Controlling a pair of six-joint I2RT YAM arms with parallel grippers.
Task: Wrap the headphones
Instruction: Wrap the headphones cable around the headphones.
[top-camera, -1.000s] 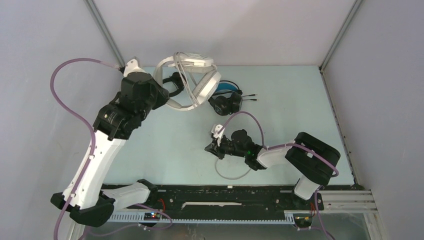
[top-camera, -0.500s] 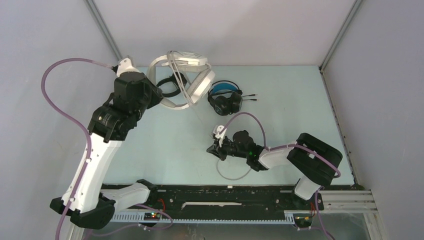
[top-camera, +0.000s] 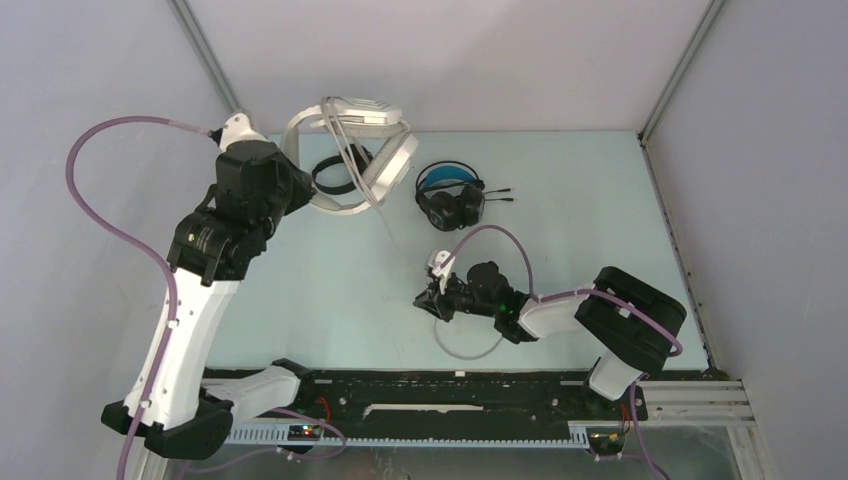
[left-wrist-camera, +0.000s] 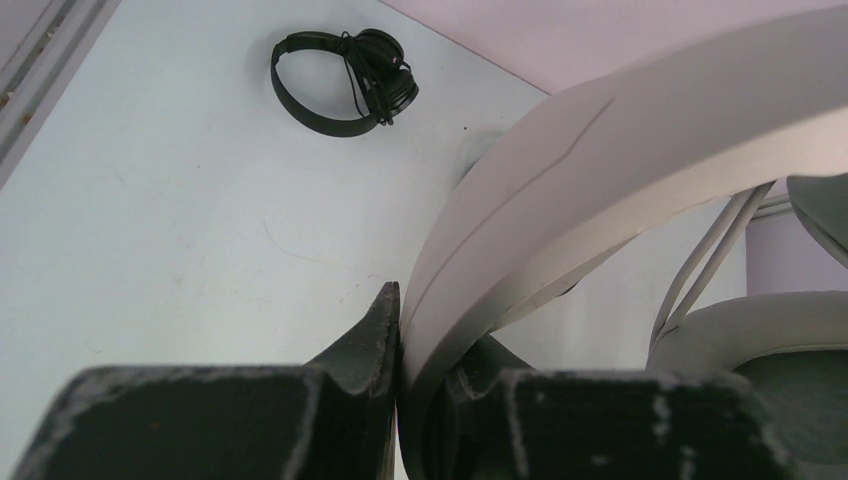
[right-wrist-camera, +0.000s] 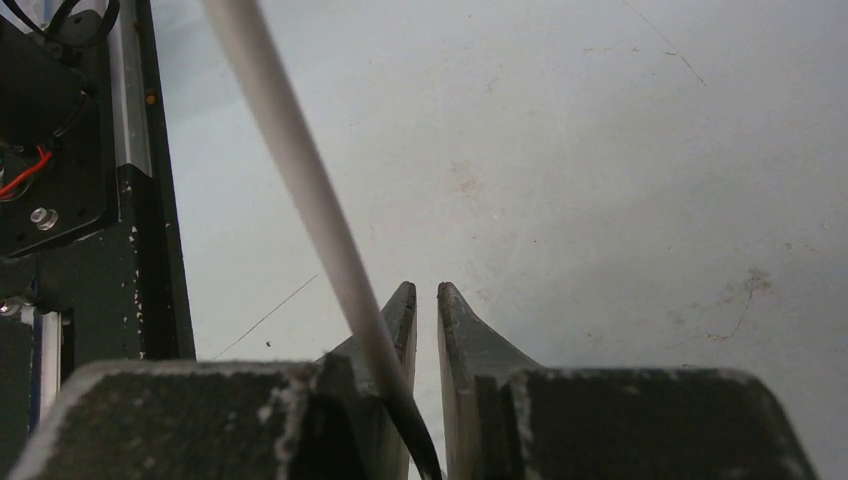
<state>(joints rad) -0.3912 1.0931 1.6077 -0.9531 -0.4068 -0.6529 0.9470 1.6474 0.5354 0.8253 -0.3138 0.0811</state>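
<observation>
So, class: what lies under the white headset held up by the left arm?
The small black headset lies on the table beneath the white headset, whose cord covers part of it from above.

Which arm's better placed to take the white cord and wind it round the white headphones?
Right. The right gripper sits at the white cord on the table; the left gripper is clamped on the white headphones, holding them up.

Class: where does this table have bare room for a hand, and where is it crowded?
Free: the table right side, between blue-band headset and right wall; also between left arm and right gripper. Crowded: back left, around white headphones and black headset.
</observation>
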